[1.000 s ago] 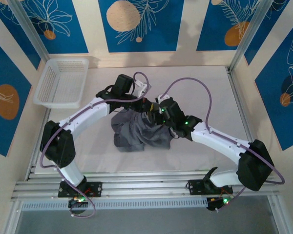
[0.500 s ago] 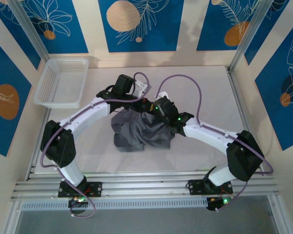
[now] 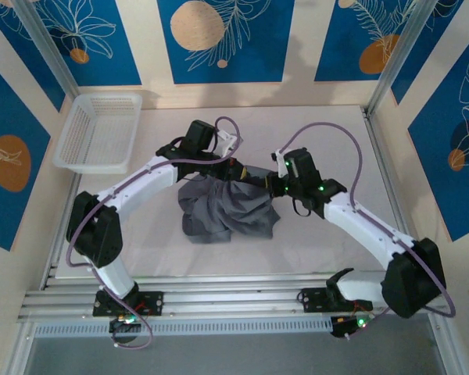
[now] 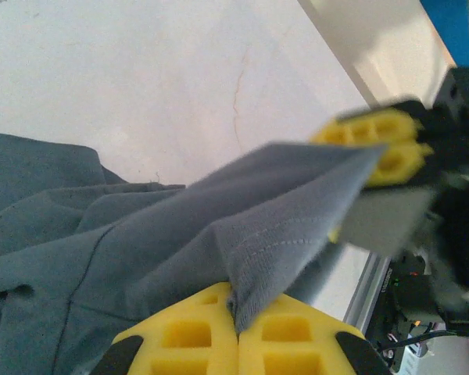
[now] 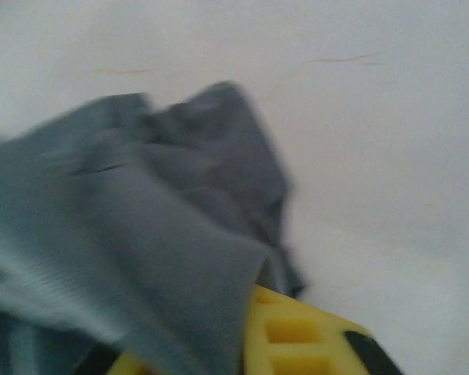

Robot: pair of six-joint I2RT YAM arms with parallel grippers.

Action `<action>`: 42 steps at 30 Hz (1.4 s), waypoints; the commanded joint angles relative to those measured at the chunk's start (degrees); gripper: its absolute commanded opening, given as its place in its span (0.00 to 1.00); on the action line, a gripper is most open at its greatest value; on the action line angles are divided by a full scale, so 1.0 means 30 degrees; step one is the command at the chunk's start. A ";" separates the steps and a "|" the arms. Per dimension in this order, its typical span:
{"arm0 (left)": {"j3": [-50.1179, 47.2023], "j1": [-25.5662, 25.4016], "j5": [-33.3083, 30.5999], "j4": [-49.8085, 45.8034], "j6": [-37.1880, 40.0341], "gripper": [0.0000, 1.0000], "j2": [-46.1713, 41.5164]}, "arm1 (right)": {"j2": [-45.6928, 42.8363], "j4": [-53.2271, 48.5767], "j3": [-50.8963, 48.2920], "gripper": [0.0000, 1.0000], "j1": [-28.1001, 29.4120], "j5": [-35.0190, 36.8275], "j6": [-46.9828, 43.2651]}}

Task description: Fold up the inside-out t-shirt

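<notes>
The inside-out t-shirt (image 3: 227,209) lies bunched on the middle of the table (image 3: 336,141), one edge stretched between left gripper (image 4: 236,312) and right gripper (image 4: 379,147), both clamped on it; a white basket (image 3: 62,148) sits far left, well apart

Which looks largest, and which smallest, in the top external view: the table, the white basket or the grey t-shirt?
1. Table, clearly largest.
2. White basket and grey t-shirt: the bunched-up shirt covers about the same area as the basket, too close to rank.
</notes>
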 commanded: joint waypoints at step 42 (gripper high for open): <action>-0.4328 0.0156 0.5776 0.6203 -0.0915 0.48 -0.1591 | 0.0168 1.1196 -0.2573 0.00 -0.3684 -1.4533 1.0330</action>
